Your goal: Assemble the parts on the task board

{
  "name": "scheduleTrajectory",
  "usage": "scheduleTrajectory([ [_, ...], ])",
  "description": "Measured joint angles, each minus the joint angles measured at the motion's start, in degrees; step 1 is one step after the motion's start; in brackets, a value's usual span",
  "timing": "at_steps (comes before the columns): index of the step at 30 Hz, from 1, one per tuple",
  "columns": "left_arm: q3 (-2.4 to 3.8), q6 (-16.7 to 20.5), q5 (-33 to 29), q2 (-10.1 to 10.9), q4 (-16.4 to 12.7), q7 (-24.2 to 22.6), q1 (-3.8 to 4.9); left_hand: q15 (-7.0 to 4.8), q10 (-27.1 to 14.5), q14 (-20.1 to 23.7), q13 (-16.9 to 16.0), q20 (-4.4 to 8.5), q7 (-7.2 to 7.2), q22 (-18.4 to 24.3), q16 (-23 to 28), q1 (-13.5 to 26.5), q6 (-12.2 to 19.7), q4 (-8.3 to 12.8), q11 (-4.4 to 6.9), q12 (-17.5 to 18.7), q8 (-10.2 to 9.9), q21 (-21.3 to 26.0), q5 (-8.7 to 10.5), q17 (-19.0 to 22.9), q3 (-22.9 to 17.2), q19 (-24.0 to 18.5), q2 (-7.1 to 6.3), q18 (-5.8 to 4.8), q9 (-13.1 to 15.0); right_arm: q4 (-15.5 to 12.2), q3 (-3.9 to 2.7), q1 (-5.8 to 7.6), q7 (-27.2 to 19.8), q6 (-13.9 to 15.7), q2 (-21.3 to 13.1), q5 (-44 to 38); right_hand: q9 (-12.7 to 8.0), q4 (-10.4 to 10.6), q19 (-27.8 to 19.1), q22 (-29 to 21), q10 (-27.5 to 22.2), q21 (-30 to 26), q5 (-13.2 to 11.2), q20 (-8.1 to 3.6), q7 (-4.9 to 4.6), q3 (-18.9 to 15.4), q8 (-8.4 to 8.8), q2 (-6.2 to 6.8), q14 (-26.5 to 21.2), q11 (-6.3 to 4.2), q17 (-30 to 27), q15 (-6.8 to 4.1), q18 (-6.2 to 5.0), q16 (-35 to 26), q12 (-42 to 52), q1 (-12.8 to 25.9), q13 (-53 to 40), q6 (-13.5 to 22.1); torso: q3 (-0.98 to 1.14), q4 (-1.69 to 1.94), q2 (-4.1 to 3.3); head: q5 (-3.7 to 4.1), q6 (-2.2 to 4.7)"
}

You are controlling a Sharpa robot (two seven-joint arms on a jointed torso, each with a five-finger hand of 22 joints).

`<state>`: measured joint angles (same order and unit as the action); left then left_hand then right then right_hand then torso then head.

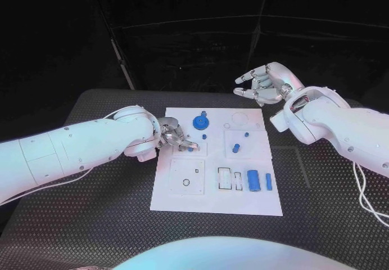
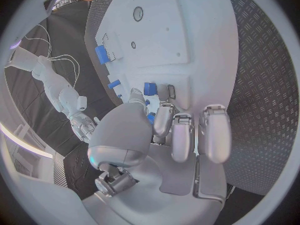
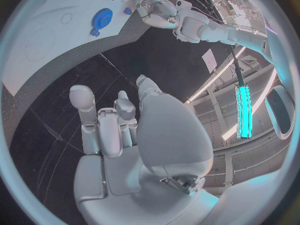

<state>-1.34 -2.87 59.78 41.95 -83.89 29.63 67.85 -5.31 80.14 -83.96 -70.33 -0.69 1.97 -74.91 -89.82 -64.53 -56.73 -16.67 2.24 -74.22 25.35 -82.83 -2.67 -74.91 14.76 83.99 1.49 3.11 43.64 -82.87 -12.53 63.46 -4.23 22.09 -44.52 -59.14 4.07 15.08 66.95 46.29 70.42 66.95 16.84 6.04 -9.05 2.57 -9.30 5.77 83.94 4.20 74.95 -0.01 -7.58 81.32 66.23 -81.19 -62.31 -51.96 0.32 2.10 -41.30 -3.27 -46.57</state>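
— What's on the task board (image 1: 217,209)?
— It's a white plate lying flat. A blue gear (image 1: 200,121) sits near its far edge, and a small blue peg (image 1: 236,148) is mid-board.
— And nearer?
— A blue cylinder (image 1: 253,180) lies beside a thin blue pin (image 1: 268,181), next to rectangular recesses.

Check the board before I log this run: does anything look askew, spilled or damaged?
Nothing stands out. The task board lies flat and square on the table, its blue parts on it. The left hand works over the board; the right hand is raised beyond it.
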Motion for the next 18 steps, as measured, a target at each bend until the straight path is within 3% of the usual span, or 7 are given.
scheduleTrajectory([
  [6,0.01,0.01,-0.15,-0.08,0.11,-0.06,0.00,0.00,0.00,0.00,0.00,-0.13,0.20,0.00,0.00,-0.34,-0.21,0.00,0.00,0.00,-0.17,0.00,0.00,0.00,0.00,-0.13,0.34,0.00,-0.20,0.07,0.00,-0.01,-0.01,-0.02,0.04,0.00,0.00,0.00,0.00,0.00,0.00,0.00,0.00,0.00,0.00,0.00,0.00,0.00,0.00,0.00,0.00,0.00,0.00,0.00,0.00,0.00,0.00,0.00,0.01,-0.01,-0.01,0.03,-0.14],
  [10,0.02,0.01,-0.20,-0.18,0.18,-0.09,0.02,0.00,0.00,0.00,-0.01,-0.34,0.39,0.00,0.00,-3.00,-0.42,0.12,0.00,0.00,-0.99,0.01,0.00,0.00,-0.12,0.08,0.89,-0.01,-0.65,0.10,0.00,-0.02,-0.02,-0.03,0.07,0.00,0.00,0.00,0.00,0.00,0.00,0.00,0.00,0.00,0.00,0.00,0.00,0.00,0.00,0.00,-0.01,0.00,0.00,0.00,0.00,0.00,0.00,0.00,0.01,-0.01,-0.01,0.06,-0.14],
  [18,0.05,0.06,-0.33,-0.50,0.38,-0.18,0.05,0.43,-0.35,0.02,-1.57,-0.54,0.48,0.00,0.00,-8.47,-0.53,2.30,-0.81,-0.14,-2.72,0.22,0.00,0.00,-2.30,-0.12,4.08,-0.01,-1.72,0.20,0.00,-0.02,-0.05,-0.05,0.16,0.00,-0.05,0.00,0.00,0.01,0.00,0.00,0.00,0.00,0.00,0.00,0.00,0.00,0.00,0.00,-0.01,0.00,0.00,0.00,0.00,0.00,0.00,0.00,0.01,-0.02,-0.01,0.07,-0.09],
])
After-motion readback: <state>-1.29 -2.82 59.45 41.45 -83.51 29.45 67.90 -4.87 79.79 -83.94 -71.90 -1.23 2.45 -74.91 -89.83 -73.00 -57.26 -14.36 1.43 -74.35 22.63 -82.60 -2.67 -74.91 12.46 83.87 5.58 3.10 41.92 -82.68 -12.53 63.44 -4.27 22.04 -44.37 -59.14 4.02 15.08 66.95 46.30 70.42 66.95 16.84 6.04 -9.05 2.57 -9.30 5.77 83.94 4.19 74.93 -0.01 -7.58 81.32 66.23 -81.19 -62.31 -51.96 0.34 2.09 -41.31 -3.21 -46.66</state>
